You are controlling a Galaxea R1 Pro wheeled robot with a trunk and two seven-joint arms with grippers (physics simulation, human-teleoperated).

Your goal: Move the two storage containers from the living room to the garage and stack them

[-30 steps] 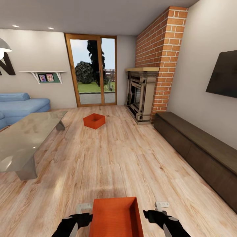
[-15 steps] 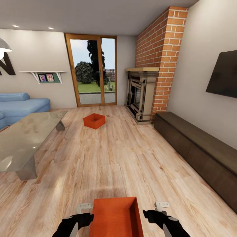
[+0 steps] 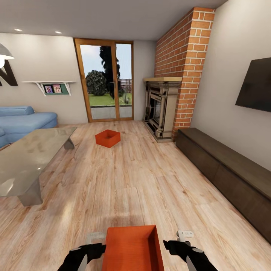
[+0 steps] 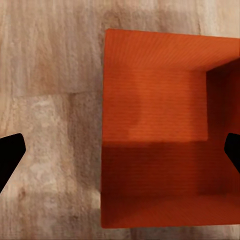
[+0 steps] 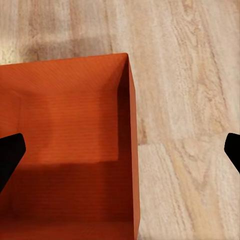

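Grabbing near bin [image 3: 132,248] on living-room wood floor [image 3: 143,180], left fingers [image 4: 10,152] and right fingers [image 5: 11,150] spread wide astride its side walls, empty; closing next; second bin [image 3: 107,138] by glass doors [image 3: 105,81]

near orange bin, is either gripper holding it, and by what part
Nothing is held. Both the left gripper and right gripper are open, each straddling a side wall of the near bin.

near container [image 3: 132,248] between end effectors | far container [image 3: 107,138] ahead, right of table [image 3: 26,160]
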